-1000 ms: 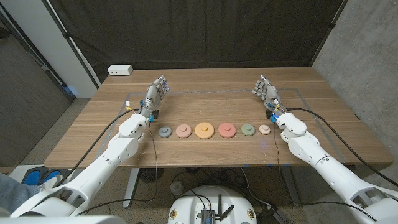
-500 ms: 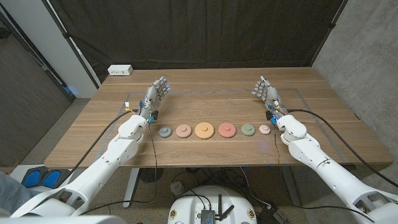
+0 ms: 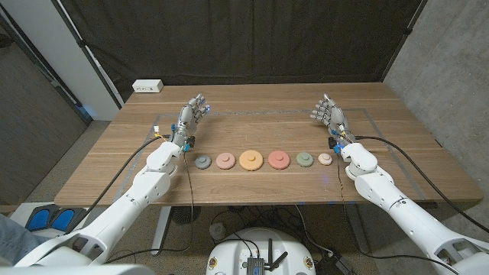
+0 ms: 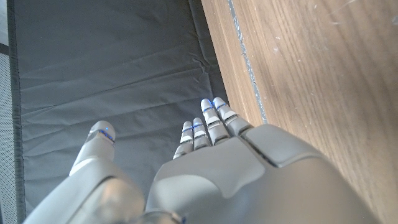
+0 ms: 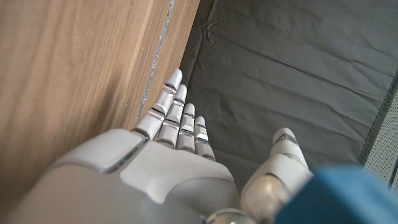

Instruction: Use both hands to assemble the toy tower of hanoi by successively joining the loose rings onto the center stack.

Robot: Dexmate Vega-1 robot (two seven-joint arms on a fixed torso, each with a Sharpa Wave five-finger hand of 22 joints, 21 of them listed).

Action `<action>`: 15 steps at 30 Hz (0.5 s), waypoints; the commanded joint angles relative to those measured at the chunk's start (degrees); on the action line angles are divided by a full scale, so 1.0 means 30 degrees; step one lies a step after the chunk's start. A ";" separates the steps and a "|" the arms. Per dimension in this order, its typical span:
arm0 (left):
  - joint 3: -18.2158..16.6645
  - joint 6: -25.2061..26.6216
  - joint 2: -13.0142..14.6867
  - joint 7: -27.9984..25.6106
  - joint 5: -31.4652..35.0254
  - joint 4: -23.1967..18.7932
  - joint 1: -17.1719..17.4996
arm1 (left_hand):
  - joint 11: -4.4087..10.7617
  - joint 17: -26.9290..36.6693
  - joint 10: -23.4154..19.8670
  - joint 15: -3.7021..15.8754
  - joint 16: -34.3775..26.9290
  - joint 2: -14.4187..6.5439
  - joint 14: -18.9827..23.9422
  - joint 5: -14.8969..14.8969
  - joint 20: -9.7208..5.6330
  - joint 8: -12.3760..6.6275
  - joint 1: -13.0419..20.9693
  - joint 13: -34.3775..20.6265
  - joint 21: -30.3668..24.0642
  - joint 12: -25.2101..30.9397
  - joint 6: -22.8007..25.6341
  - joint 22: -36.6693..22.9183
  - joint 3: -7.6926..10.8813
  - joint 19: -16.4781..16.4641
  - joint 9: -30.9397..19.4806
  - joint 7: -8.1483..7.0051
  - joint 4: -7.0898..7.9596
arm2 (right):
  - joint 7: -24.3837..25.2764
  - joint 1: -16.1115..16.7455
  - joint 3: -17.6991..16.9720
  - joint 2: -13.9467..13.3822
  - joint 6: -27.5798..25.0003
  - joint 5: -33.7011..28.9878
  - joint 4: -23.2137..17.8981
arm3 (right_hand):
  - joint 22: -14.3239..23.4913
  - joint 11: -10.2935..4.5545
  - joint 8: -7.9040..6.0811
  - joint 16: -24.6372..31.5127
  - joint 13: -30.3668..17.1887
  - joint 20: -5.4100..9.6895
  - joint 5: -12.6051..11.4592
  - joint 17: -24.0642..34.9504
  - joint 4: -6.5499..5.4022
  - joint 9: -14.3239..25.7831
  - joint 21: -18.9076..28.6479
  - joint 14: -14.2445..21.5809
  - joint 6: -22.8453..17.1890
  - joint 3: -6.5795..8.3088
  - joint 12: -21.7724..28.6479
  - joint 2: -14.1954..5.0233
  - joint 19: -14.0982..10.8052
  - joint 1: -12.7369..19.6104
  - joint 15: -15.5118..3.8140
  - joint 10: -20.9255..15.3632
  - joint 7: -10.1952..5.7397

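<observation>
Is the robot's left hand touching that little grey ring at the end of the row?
Apart. The head view shows the left hand raised farther back on the table, with bare wood between it and the grey ring.

The wooden table (image 3: 252, 187) carries six loose rings in one straight row across its middle, each lying flat and apart from its neighbours. From nine o'clock toward three o'clock they run: a small grey ring (image 3: 202, 162), a salmon ring (image 3: 225, 160), a large orange ring (image 3: 250, 160) at the centre, a red ring (image 3: 278, 160), a pale green ring (image 3: 305, 159), and a small cream ring (image 3: 325, 159). A thin taped line (image 3: 260, 111) runs along the wood toward twelve o'clock.
</observation>
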State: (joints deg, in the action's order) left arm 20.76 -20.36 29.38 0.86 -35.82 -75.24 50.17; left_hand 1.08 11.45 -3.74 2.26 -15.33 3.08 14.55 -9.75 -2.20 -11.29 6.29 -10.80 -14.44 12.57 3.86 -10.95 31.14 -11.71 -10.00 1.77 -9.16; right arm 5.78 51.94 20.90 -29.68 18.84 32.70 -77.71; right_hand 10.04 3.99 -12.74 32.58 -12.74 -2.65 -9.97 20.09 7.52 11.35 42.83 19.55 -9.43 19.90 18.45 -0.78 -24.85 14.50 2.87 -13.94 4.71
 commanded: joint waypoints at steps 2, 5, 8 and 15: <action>-0.0067 0.0523 0.0048 -0.0444 -0.0086 -0.0293 0.0139 | -0.0524 0.0273 -0.0529 0.0194 -0.0520 -0.0078 0.1514 -0.0118 0.0199 0.0052 -0.0342 -0.0086 -0.0487 0.0174 0.0281 -0.0212 -0.0017 -0.0792 -0.0055 0.0046 0.0229 | 0.0312 -0.0031 -0.0107 0.0181 0.0057 -0.0110 0.0291 | 0.0082 0.0064 -0.0130 0.0571 -0.0221 -0.0042 -0.0069 0.0395 0.0096 0.0055 0.0318 0.1120 -0.0312 -0.0097 0.0221 -0.0205 -0.1079 -0.0084 -0.0126 -0.0414 -0.0158; -0.0091 0.0428 0.0011 -0.0506 -0.0074 -0.0249 0.0192 | -0.0744 0.0371 -0.0663 0.0220 -0.0650 -0.0122 0.1967 -0.0117 0.0658 0.0062 -0.0417 -0.0088 -0.0775 0.0186 0.0316 -0.0343 -0.0035 -0.1326 -0.0060 0.0076 0.0247 | 0.0305 -0.0129 -0.0061 0.0304 0.0162 -0.0147 0.0475 | 0.0105 -0.0037 -0.0165 0.0723 -0.0303 -0.0113 -0.0075 0.0585 0.0096 0.0066 0.0348 0.1311 -0.0434 -0.0116 0.0284 -0.0260 -0.1245 -0.0089 -0.0029 -0.0553 -0.0174; -0.0147 0.0415 0.0012 -0.0684 -0.0084 -0.0369 0.0354 | -0.0968 0.0491 -0.0884 0.0341 -0.0887 -0.0207 0.2633 -0.0116 0.0772 0.0008 -0.0489 -0.0088 -0.1087 0.0231 0.0518 -0.0490 -0.0048 -0.1869 -0.0063 0.0108 0.0276 | 0.0337 -0.0160 -0.0026 0.0424 0.0256 -0.0163 0.0557 | 0.0139 -0.0010 -0.0222 0.1007 -0.0416 -0.0199 -0.0085 0.0854 0.0089 0.0081 0.0453 0.1722 -0.0615 -0.0129 0.0341 -0.0350 -0.1583 -0.0094 -0.0133 -0.0634 -0.0099; -0.0229 0.0469 0.0215 -0.1127 0.0161 -0.0726 0.0620 | -0.0908 0.0888 -0.1685 0.0588 -0.1714 -0.0299 0.4705 -0.0111 0.0763 -0.0107 -0.0512 -0.0085 -0.2003 0.0415 0.1143 -0.0921 -0.0162 -0.3303 -0.0070 0.0167 0.0196 | 0.0605 -0.0068 0.0060 0.0443 0.0172 -0.0359 0.0343 | 0.0337 -0.0178 -0.0456 0.2815 -0.1041 0.0095 -0.0104 0.2463 0.0162 0.0163 0.1246 0.3961 -0.1422 -0.0286 0.0784 -0.0526 -0.3620 -0.0067 -0.0637 -0.1567 -0.0275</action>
State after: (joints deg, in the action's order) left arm 20.46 -19.26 29.50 -0.99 -35.80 -76.25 51.02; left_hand -1.87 13.62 -7.84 2.58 -19.60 2.48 26.68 -9.75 0.05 -11.29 5.22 -10.80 -19.55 13.36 6.40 -13.21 30.75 -20.24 -9.99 2.10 -8.45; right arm 6.81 51.75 20.68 -28.75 19.36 32.20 -76.59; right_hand 10.69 3.67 -13.59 38.89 -15.08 -2.80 -9.97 25.57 8.07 11.61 45.56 28.92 -12.54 19.35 20.19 -1.77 -33.46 14.13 1.70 -17.34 4.07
